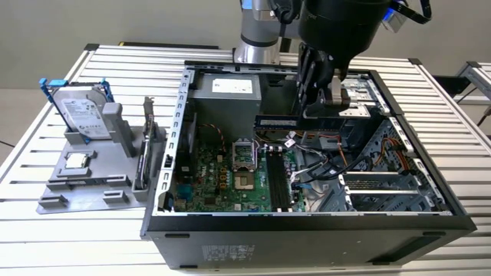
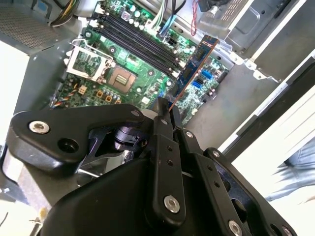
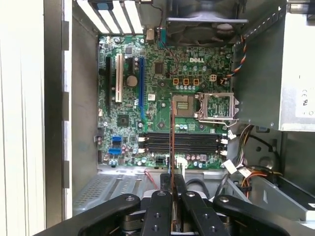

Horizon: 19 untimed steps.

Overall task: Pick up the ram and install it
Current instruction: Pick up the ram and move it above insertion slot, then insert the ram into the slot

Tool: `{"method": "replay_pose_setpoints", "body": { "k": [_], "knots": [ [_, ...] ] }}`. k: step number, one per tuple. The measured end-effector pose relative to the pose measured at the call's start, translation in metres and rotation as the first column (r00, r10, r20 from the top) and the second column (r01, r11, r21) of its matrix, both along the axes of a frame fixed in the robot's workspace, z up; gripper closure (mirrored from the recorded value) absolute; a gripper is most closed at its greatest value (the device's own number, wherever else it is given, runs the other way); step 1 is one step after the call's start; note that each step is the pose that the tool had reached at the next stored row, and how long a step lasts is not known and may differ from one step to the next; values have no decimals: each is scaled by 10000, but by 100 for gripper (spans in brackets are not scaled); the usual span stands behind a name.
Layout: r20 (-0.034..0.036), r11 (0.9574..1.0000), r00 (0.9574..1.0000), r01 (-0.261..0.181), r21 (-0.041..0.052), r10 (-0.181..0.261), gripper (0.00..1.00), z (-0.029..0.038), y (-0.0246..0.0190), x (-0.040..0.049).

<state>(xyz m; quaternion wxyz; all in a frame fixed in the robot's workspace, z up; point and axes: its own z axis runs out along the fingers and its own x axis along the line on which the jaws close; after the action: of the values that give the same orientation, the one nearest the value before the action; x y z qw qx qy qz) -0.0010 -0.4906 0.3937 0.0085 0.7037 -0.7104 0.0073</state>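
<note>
Tool: the black two-fingered tool (image 1: 316, 115) is clamped on the middle of the ram, in the upper middle of the exterior view's frame; in both wrist views its tips (image 2: 167, 112) (image 3: 172, 180) are pressed together on the board's edge.
Ram: the long, narrow, dark blue-black circuit-board stick (image 1: 276, 121) hangs in the air inside the open case, level, and reaches from the tool toward the exterior view's left and right. It shows slantwise in the second wrist view (image 2: 198, 66) and edge-on as a thin line in the first wrist view (image 3: 171, 140).
Slots: the black memory slots (image 1: 277, 181) (image 3: 182, 142) (image 2: 133, 40) on the green motherboard (image 1: 222, 178) look vacant. The stick sits well above them and crosswise to their run.
Case: the black and grey computer tower (image 1: 307, 221) lies on its side, open, on the slatted metal tabletop (image 1: 69, 230).
Done: the pick-up, judging by the firm hold and the stick being clear of any support.
Left: the install; the stick touches no slot.
Bystanders: the silver hard drive in its blue frame (image 1: 83, 115) stands on the grey holder (image 1: 84, 184) at the exterior view's left.
</note>
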Motion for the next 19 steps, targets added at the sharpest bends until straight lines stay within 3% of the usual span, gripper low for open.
{"method": "replay_pose_setpoints", "body": {
  "k": [8,19],
  "knots": [
    [0,9987,9987,514,-1,-514,100,-6,0,0],
    [0,9924,9924,1232,-4,-1232,100,-8,0,0]
  ]
}}
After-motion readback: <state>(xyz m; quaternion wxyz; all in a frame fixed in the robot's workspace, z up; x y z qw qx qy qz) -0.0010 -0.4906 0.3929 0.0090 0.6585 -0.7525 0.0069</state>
